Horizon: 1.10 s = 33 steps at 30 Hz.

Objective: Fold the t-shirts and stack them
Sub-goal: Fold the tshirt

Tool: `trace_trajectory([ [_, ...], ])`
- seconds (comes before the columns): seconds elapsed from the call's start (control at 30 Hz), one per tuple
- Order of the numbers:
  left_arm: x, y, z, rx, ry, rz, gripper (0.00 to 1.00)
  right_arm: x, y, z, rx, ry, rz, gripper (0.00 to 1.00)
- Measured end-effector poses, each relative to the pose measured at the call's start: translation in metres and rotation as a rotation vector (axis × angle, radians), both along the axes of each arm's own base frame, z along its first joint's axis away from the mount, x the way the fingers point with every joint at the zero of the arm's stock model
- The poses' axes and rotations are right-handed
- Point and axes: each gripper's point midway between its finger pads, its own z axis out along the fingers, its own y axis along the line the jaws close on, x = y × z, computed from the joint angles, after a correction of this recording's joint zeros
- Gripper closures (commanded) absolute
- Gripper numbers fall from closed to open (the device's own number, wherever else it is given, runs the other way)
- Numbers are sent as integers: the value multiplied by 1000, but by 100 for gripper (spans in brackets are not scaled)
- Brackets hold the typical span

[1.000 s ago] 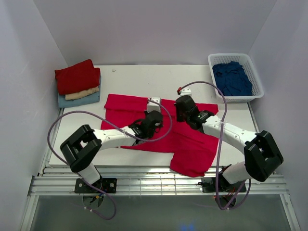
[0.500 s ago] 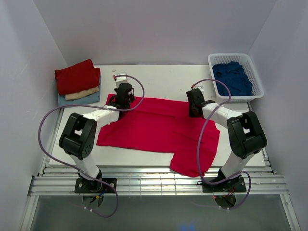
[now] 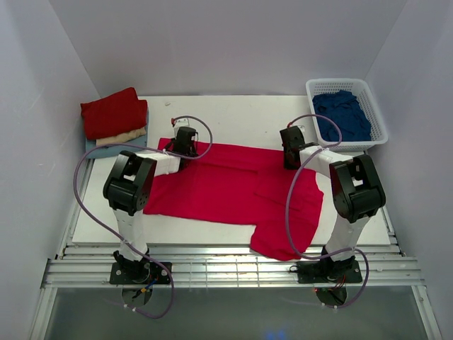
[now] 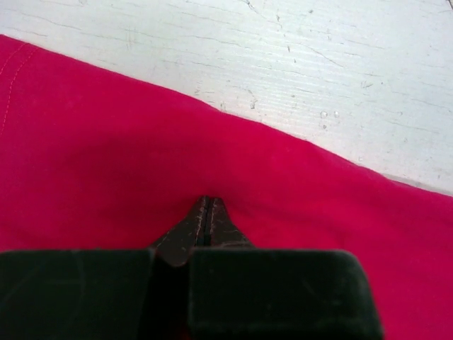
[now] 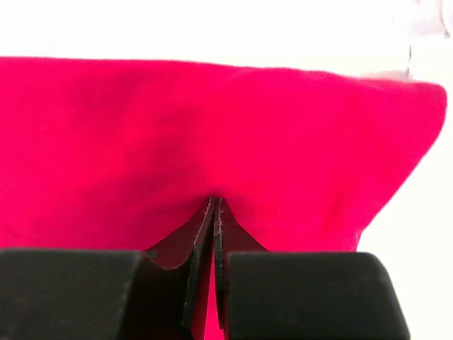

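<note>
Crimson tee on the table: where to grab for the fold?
Near its far edge, one pinch towards each end, from above: the crimson t-shirt lies flat on the table, so jaws must gather cloth. Left gripper and right gripper rest there, shut.

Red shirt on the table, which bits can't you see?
Top view: the parts of the red shirt hidden under the left gripper and right gripper.
Wrist views: most of the shirt, cut off by picture edges.
Top view: how many navy clothes fill the basket; heaped together.

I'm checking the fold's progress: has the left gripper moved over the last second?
Yes. The left gripper has gone from the red t-shirt's middle to its far left edge, nearer the folded stack.
</note>
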Motion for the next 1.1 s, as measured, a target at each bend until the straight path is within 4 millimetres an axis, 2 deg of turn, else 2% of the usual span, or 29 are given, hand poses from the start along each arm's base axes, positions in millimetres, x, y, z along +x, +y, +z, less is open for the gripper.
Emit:
trace_trajectory([
  [0.23,9,3,-3,-16,-4,28,100,20,8,-2,1,-8,16,92],
  [0.6,17,18,-2,-39,-14,78,100,77,23,-1,25,-62,34,92],
  [0.87,43,21,-3,-28,-39,102,100,112,30,1,50,-86,57,92],
  [1.1,60,28,-2,-28,-51,118,100,129,33,2,72,-89,71,92],
])
